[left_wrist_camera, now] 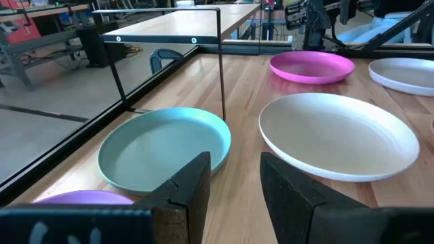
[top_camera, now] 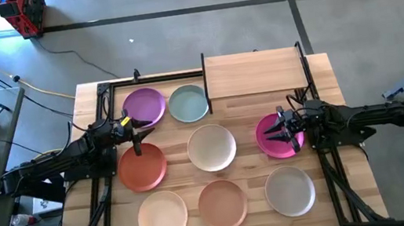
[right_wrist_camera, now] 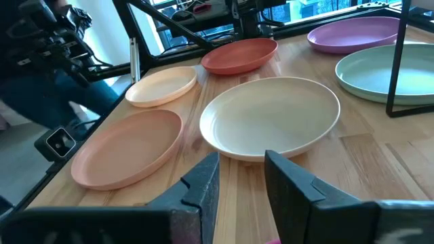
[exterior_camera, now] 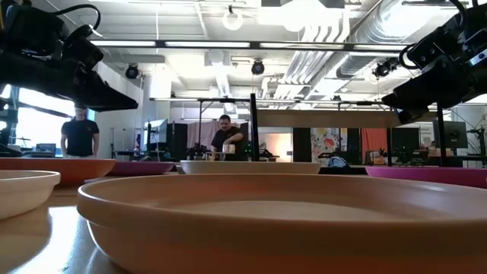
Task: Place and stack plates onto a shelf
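Several plates lie flat on the wooden table: purple (top_camera: 144, 107), pale blue-green (top_camera: 188, 104), rust orange (top_camera: 142, 166), cream (top_camera: 211, 146), magenta (top_camera: 276, 141), peach (top_camera: 163, 216), terracotta (top_camera: 222, 204) and beige-grey (top_camera: 290, 190). The shelf (top_camera: 253, 72) stands bare at the far right on thin black posts. My left gripper (left_wrist_camera: 236, 183) hovers open between the purple and rust orange plates, pointing toward the cream plate (left_wrist_camera: 339, 132). My right gripper (right_wrist_camera: 242, 179) hovers open over the magenta plate, pointing toward the cream plate (right_wrist_camera: 271, 115). Neither has anything between its fingers.
Black frame rails (top_camera: 99, 111) run along the table's left and right sides. A thin black shelf post (left_wrist_camera: 222, 61) stands beside the blue-green plate (left_wrist_camera: 163, 146). Two people (exterior_camera: 228, 137) stand in the room beyond the far edge.
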